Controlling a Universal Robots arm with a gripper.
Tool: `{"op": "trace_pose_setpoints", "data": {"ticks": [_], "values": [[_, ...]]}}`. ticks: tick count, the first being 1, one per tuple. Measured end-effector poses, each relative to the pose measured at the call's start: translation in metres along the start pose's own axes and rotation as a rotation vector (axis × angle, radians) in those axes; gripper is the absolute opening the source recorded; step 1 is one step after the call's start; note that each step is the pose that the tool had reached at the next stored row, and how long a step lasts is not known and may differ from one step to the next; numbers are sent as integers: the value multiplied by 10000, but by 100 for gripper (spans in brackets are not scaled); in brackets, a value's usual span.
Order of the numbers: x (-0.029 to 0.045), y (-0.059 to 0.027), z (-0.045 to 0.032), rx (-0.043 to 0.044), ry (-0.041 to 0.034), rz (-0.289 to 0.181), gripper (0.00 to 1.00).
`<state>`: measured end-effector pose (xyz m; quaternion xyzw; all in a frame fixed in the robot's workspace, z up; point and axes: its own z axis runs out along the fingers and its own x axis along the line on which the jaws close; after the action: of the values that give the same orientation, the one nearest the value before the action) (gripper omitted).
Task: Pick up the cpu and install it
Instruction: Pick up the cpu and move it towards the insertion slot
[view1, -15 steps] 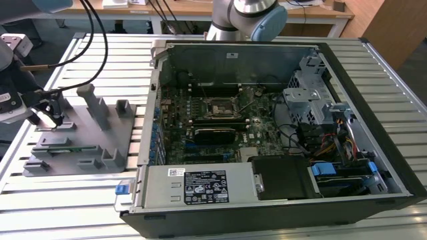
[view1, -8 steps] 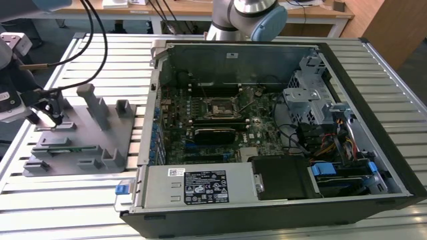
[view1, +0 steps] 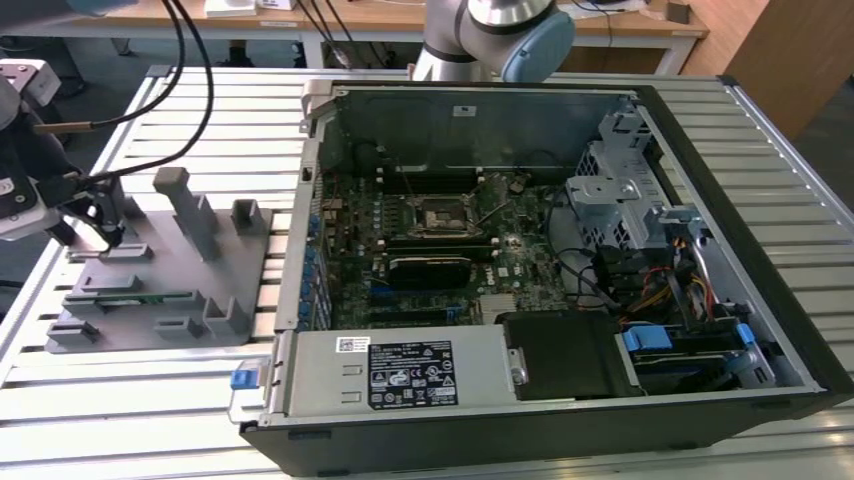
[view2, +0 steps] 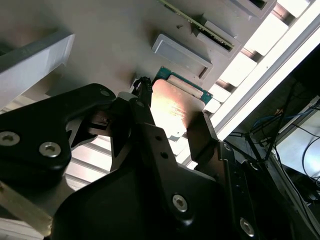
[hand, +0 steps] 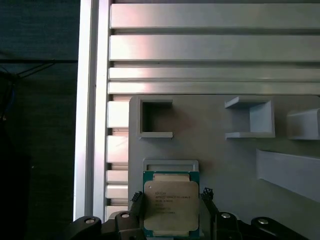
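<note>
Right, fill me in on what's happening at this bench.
A Universal Robots arm holds the cpu in its gripper, low over the edge of the grey fixture plate at the exterior view's left. The open computer case lies beside the plate, and its motherboard socket does not have the cpu in it yet.

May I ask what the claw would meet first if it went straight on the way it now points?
Most likely the edge of the grey fixture plate with the cpu's tray, lying directly ahead of the claw and the cpu it holds; the remaining gap is unclear.
</note>
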<state>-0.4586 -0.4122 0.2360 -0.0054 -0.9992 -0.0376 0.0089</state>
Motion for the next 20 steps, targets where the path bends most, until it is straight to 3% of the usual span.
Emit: {"op": "trace_pose_setpoints", "data": {"ticks": [20], "values": [[4, 17, -215, -10, 0, 0, 53]]}}
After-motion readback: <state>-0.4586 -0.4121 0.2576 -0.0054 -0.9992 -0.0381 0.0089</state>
